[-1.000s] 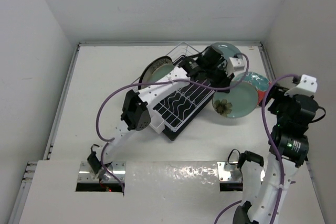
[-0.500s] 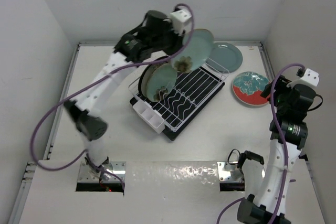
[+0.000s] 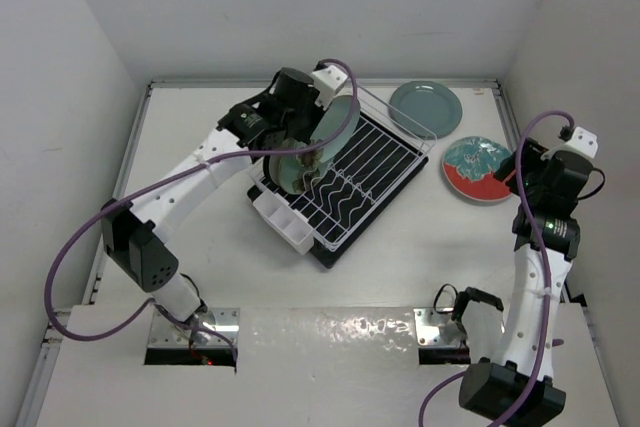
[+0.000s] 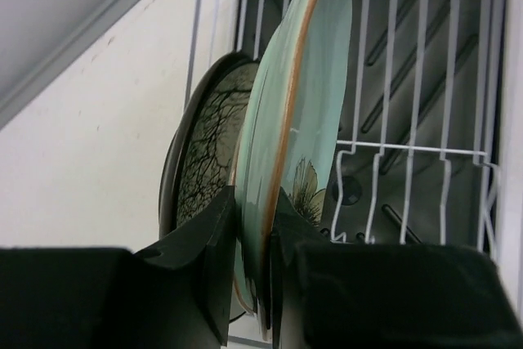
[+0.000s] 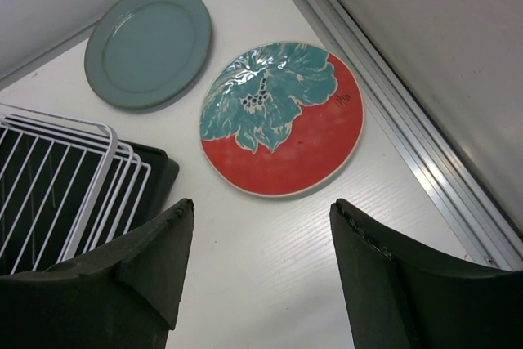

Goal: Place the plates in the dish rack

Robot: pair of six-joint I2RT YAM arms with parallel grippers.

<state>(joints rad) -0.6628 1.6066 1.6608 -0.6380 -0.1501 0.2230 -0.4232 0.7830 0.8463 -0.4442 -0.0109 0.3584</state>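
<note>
My left gripper is shut on the rim of the pale green plate with a dark flower. It holds the plate on edge over the white wire dish rack, close beside the cream plate with a dark brown rim, which stands in the rack. In the left wrist view both fingers pinch the green plate. My right gripper is open and empty above the table, near the red plate with teal flowers. The grey-teal plate lies flat beyond it.
The rack's white cutlery box is at its near left end. The red plate and the grey-teal plate lie right of the rack, by the table's raised right edge rail. White walls enclose the table.
My left arm has carried the pale green plate from the right of the rack, up over it towards the cream plate. The right gripper stays open, hardly moved.
</note>
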